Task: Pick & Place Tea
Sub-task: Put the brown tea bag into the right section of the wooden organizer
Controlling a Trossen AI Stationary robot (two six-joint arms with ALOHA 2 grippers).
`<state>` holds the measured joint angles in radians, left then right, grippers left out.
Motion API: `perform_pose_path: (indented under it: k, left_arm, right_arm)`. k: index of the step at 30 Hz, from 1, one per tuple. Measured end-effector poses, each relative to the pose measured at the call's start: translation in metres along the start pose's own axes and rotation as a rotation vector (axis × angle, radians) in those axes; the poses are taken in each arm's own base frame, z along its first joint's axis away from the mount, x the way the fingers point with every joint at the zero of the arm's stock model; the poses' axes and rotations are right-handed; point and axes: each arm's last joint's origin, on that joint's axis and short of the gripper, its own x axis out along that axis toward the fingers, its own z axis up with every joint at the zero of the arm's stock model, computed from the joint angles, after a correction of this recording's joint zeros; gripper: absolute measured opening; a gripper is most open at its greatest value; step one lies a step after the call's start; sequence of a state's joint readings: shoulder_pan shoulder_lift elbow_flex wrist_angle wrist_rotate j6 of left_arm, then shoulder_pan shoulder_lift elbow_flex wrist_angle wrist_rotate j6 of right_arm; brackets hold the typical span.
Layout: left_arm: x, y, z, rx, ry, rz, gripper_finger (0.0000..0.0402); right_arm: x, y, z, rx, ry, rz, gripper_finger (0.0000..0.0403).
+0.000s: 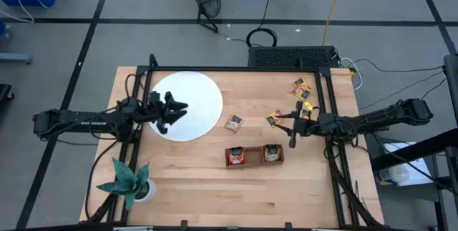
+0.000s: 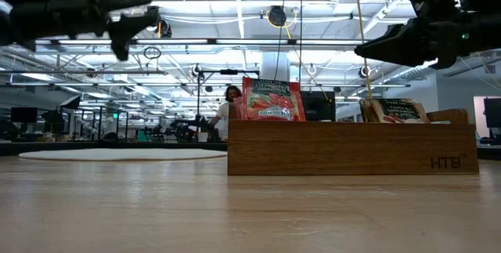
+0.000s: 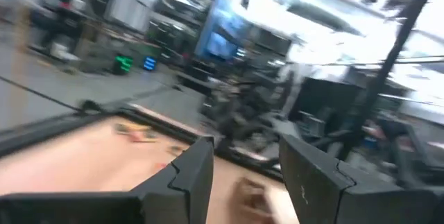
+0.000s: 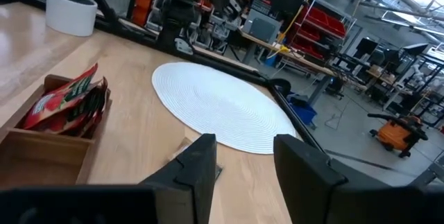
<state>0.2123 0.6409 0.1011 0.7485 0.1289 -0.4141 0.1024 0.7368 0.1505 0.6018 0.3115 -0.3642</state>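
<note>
**Tea partly sorted into tray, loose sachets left on table**

High view: the wooden tray (image 1: pixel 255 155) is seen near the table's middle, with red sachets (image 1: pixel 234 156) in one end compartment, further sachets (image 1: pixel 272 153) in the other end and the middle one apparently bare. One loose sachet (image 1: pixel 233 122) is noted just beside the white disc (image 1: pixel 187 105). A small scatter of orange-yellow sachets (image 1: pixel 301 88) is left toward the right rear of the table, with another (image 1: pixel 274 119) close to the right gripper (image 1: pixel 293 125). The left gripper (image 1: pixel 174 109) is held above the disc. A potted plant (image 1: pixel 129 183) is placed at the front left corner.

Low view: the red sachets (image 2: pixel 272 100) are seen standing upright in the tray (image 2: pixel 352 148); both grippers are raised clear of the table.

Left wrist view: the left gripper (image 3: pixel 244 177) is shown with fingers spread and nothing between them.

Right wrist view: the right gripper (image 4: pixel 244 161) is likewise parted and empty, the loose sachet (image 4: pixel 189 151) partly hidden behind a finger.

Judgement: the task is rated partly done; several sachets are still to be collected, none being carried now
</note>
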Motion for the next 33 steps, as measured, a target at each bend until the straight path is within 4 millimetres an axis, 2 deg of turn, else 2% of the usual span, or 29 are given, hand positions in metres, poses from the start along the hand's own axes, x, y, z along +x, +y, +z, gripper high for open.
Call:
perform_pose_path:
  k: [2, 4, 7, 10, 13, 19, 26, 33]
  left_arm:
    - [0.016, -0.006, 0.004, -0.044, 0.074, 0.007, 0.0166]
    - [0.038, -0.010, 0.002, -0.080, 0.232, 0.127, 0.0166]
    - [0.073, -0.008, -0.015, -0.097, 0.554, 0.397, 0.0166]
    - [0.109, -0.002, -0.031, -0.091, 0.785, 0.518, 0.0166]
    - [0.148, 0.003, -0.041, -0.085, 0.867, 0.529, 0.0166]
    - [0.216, 0.014, -0.045, -0.143, 0.856, 0.559, 0.0166]
    - [0.252, 0.029, -0.070, -0.119, 1.077, 0.672, 0.0166]
    - [0.261, 0.047, -0.100, -0.125, 1.169, 0.729, 0.0166]
  right_arm:
    - [0.000, 0.000, 0.000, -0.001, -0.001, 0.000, 0.0130]
    - [0.000, 0.000, 0.001, -0.005, -0.005, -0.002, 0.0130]
    - [0.000, -0.001, 0.003, -0.008, -0.026, -0.010, 0.0130]
    - [0.000, -0.002, 0.005, -0.005, -0.049, -0.020, 0.0130]
    - [0.000, -0.003, 0.006, 0.000, -0.064, -0.026, 0.0130]
    - [0.000, -0.002, 0.006, -0.002, -0.060, -0.024, 0.0130]
    - [0.000, -0.001, 0.003, -0.007, -0.031, -0.013, 0.0130]
    - [0.000, 0.000, 0.001, 0.012, -0.010, -0.005, 0.0130]
